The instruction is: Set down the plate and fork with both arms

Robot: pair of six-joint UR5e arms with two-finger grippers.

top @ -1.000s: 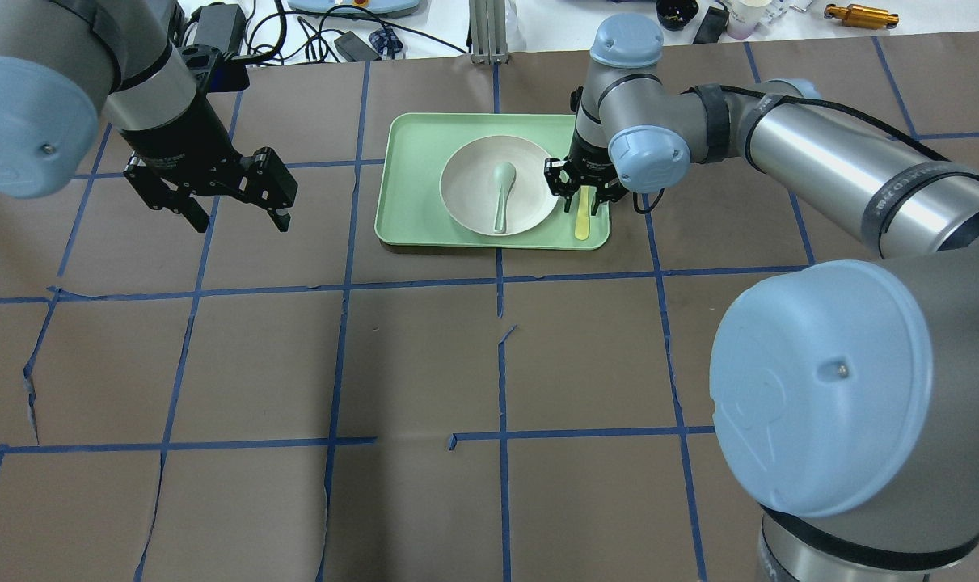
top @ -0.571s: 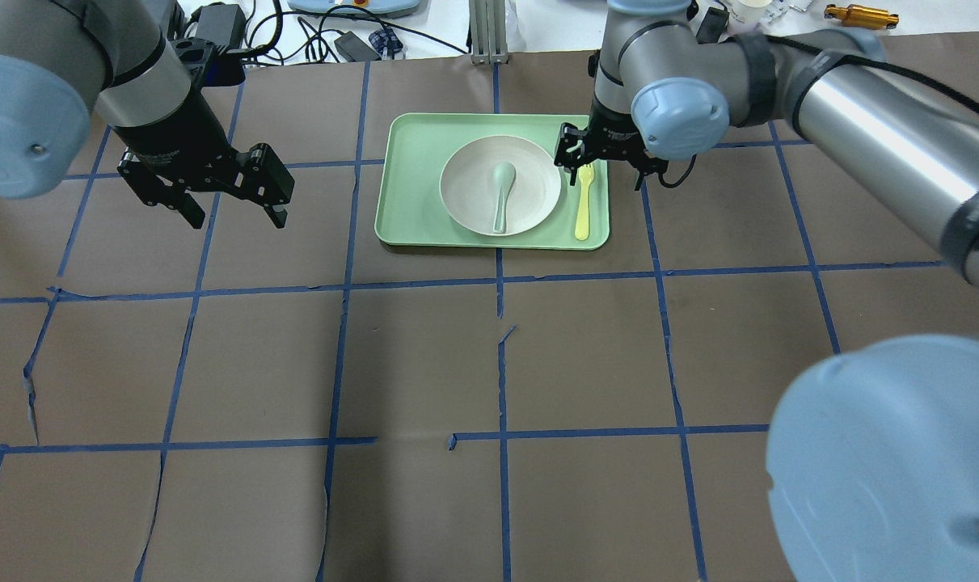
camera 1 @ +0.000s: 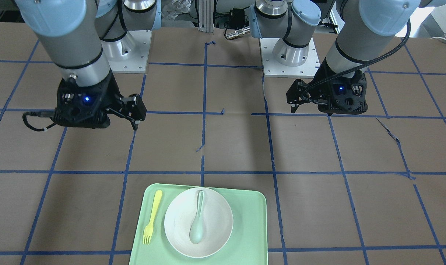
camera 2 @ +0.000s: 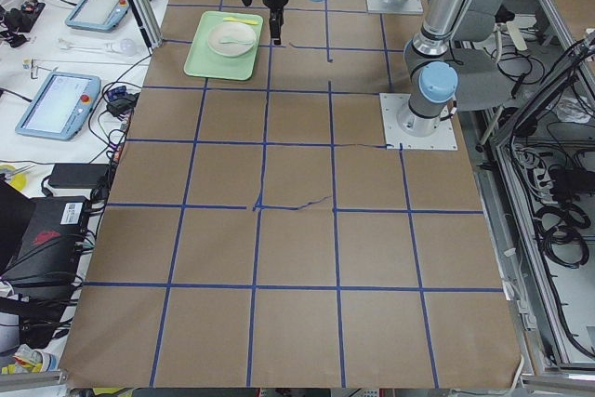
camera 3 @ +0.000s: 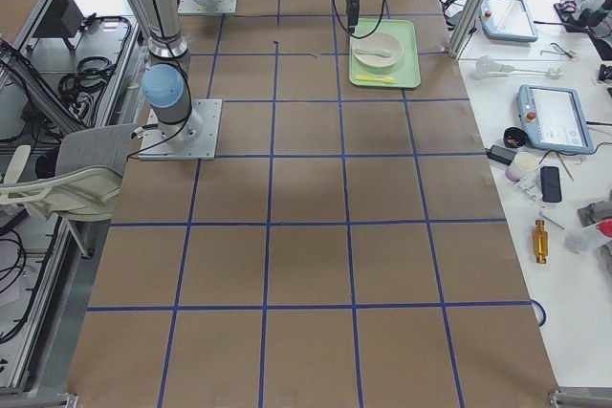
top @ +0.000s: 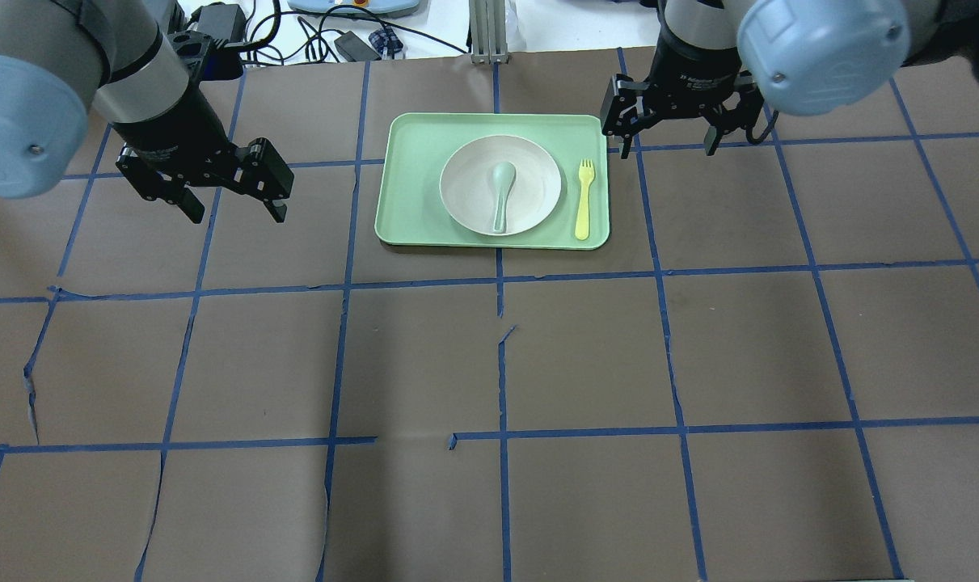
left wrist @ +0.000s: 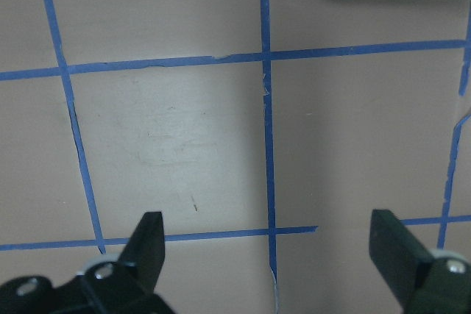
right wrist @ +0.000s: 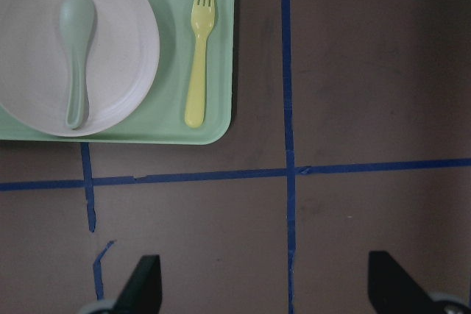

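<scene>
— Overhead first: seeing the fork (top: 584, 198) between any jaws?
— No. Finding it flat on the tray (top: 412, 186), just right of the plate (top: 538, 186), with a spoon (top: 501, 194) lying in the plate. Well clear of the right gripper (top: 667, 145), spread wide and empty off to the tray's right; same for the left gripper (top: 237, 212), wide, over the table (top: 457, 364) at left.
— Front-facing?
— Mirrors that; shows tines pointing away from the robot.
— Wrists?
— Right: catches fork, plate and spoon ahead of the spread jaws. Left: only a tray corner.
— Side views?
— Too small for judging jaws.
</scene>
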